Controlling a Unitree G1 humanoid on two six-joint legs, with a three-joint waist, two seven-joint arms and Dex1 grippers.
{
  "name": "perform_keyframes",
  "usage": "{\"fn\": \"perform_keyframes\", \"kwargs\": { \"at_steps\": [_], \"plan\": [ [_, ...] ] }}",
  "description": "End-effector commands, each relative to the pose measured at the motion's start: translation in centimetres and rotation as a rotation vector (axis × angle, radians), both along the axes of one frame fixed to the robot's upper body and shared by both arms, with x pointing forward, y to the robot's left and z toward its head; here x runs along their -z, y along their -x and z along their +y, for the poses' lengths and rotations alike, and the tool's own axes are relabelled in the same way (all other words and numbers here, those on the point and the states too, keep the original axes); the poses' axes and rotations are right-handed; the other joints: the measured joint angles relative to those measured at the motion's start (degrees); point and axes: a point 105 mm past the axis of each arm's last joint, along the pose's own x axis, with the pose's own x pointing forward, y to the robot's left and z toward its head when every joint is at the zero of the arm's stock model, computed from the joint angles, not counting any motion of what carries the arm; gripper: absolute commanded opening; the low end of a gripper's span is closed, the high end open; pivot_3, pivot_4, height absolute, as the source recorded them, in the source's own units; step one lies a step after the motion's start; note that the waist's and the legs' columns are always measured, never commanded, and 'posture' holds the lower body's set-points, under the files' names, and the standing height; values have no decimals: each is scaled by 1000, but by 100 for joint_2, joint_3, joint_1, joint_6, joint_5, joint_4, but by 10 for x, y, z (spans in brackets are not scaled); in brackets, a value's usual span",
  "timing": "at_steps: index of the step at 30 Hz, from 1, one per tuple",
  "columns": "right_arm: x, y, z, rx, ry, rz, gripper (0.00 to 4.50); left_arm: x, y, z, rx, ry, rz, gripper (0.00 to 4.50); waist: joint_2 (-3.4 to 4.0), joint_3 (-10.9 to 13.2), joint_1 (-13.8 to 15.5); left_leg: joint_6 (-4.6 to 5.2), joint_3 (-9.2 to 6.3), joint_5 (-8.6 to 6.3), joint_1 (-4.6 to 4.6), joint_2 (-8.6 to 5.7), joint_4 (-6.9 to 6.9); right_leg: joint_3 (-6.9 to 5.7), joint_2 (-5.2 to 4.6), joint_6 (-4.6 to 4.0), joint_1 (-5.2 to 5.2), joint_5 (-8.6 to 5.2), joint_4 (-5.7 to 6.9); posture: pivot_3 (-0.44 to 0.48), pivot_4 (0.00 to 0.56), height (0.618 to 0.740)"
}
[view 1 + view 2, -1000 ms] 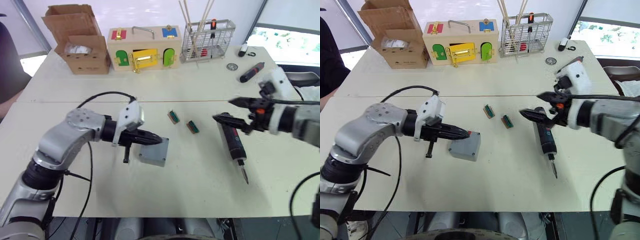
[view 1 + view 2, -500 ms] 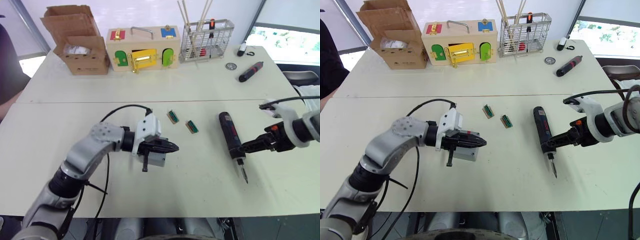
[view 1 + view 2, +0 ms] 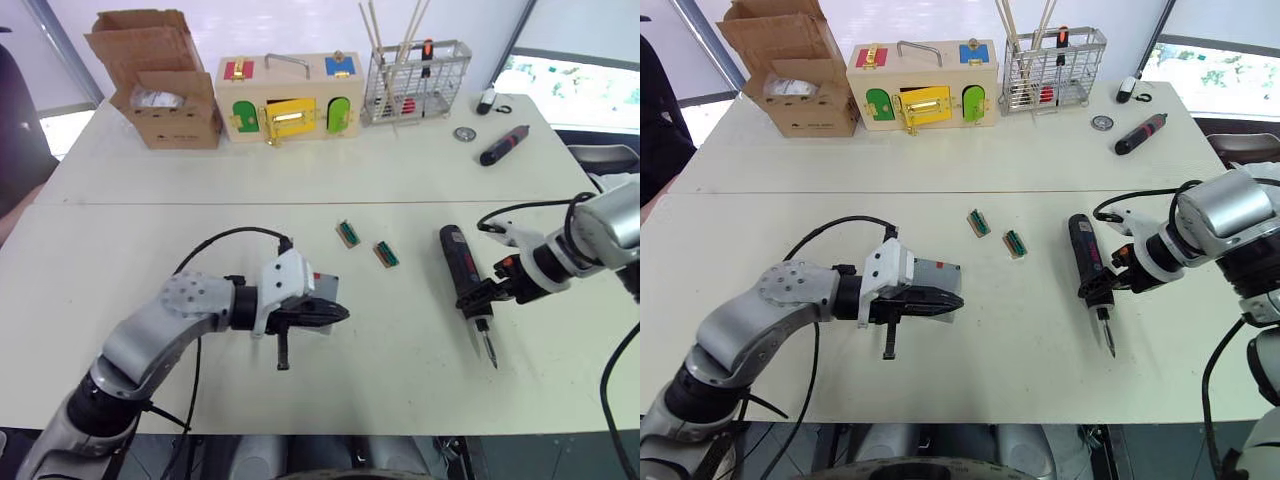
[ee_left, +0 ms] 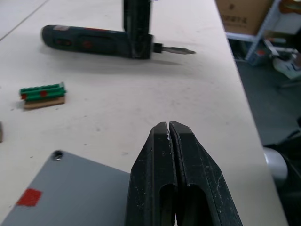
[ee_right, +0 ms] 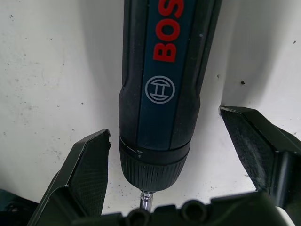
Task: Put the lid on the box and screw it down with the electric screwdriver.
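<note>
The grey box (image 3: 325, 288) with a red mark lies on the table left of centre; its flat top and a corner screw hole (image 4: 57, 155) show in the left wrist view. My left gripper (image 3: 343, 314) is shut and empty, reaching low over the box's near edge. The lid as a separate piece is out of view. The electric screwdriver (image 3: 461, 272) lies on the table at the right, bit (image 3: 487, 346) toward the front edge. My right gripper (image 5: 164, 125) is open, with one finger on each side of the tool's chuck end and gaps left on both sides.
Two small green blocks (image 3: 347, 233) (image 3: 386, 253) lie between the box and the screwdriver. At the back stand a cardboard carton (image 3: 160, 95), a wooden latch box (image 3: 290, 100) and a wire basket (image 3: 415, 78). A smaller black-and-red screwdriver (image 3: 503, 143) lies at the back right.
My right gripper came down from above the screwdriver's rear and now straddles its chuck end. My left gripper slid from the box's left side to over it, still shut.
</note>
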Motion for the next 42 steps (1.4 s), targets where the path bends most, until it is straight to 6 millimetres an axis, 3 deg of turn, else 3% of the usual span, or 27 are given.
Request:
{"fn": "perform_keyframes", "kwargs": {
  "at_steps": [1, 7, 16, 20, 22, 24, 26, 28, 32, 36, 38, 42],
  "plan": [
    [12, -2, -2, 10, 59, 10, 3285, -5, 5, -1, 38, -15, -40, 0, -13, -8, 0, 0, 0, 0, 4, 0, 1, 0, 0, 0, 5, 0, 0, 0, 150, 740],
    [26, 9, -3, -31, 102, 37, 1787, -3, -4, 1, 18, -20, -48, 0, -36, -22, 5, 0, -4, -1, 28, 0, -1, -3, 0, 0, 33, 0, -5, 0, 150, 740],
    [34, 25, -9, -53, 126, 48, 1785, 0, -9, 2, 17, -23, -53, 0, -51, -31, 124, 1, -13, -2, 33, -1, -5, -11, -3, 0, 44, 0, -19, 0, 150, 740],
    [23, 9, 1, 0, 9, -19, 1785, 1, -12, 6, 11, -26, -50, 0, -70, -42, 132, 1, -17, -2, 36, -1, -5, -16, -4, 0, 57, 0, -34, 0, 150, 740],
    [-9, -14, 8, 77, -154, -130, 1785, -1, -17, 12, -7, -19, -32, 0, -75, -41, 94, 1, -16, -2, 47, 0, -7, -16, -3, -1, 66, 0, -36, 0, 150, 740],
    [-44, -30, 10, 138, -299, -239, 1785, -5, -22, 20, -22, -13, -17, 0, -29, -12, -1, 2, -4, -2, 53, 0, -12, -3, 0, -5, 64, 3, -34, 0, 150, 740],
    [-72, -29, 13, 128, -409, -316, 1785, -11, -29, 29, -37, 1, 0, 0, 32, 18, -7, 2, 4, -2, 39, -1, -11, 2, -1, -4, 43, 3, -19, 0, 150, 740],
    [-98, -29, 10, 152, -514, -407, 1785, -17, -34, 34, -44, 6, 5, 0, 33, 19, 17, 2, 4, -2, -13, -2, -11, 0, 2, -3, -23, 2, 2, 0, 150, 740],
    [-168, -22, 32, 61, -810, -838, 1785, -31, -50, 42, -71, 49, 50, 0, 33, 20, 10, 7, 2, -5, -36, 2, -20, -12, 6, -3, -36, 1, 3, 0, 150, 740],
    [-197, 6, 76, -18, -947, -1287, 1785, -40, -60, 47, -85, 71, 86, 0, 32, 20, -41, 8, 2, -5, -33, 7, -16, -10, 11, -2, -32, 1, 8, 0, 150, 740],
    [-197, 17, 99, -27, -937, -1441, 1785, -40, -61, 49, -91, 57, 98, 0, 36, 22, -48, 9, -2, -5, -31, 9, -16, -10, 14, -1, -35, 1, 12, 0, 150, 740],
    [-185, 24, 137, -89, -847, -1557, 1785, -35, -58, 53, -91, 26, 125, 0, 37, 22, -39, -6, 1, 3, -31, 0, -10, -5, 6, 0, -35, 1, 15, 0, 150, 740]
  ]
}}
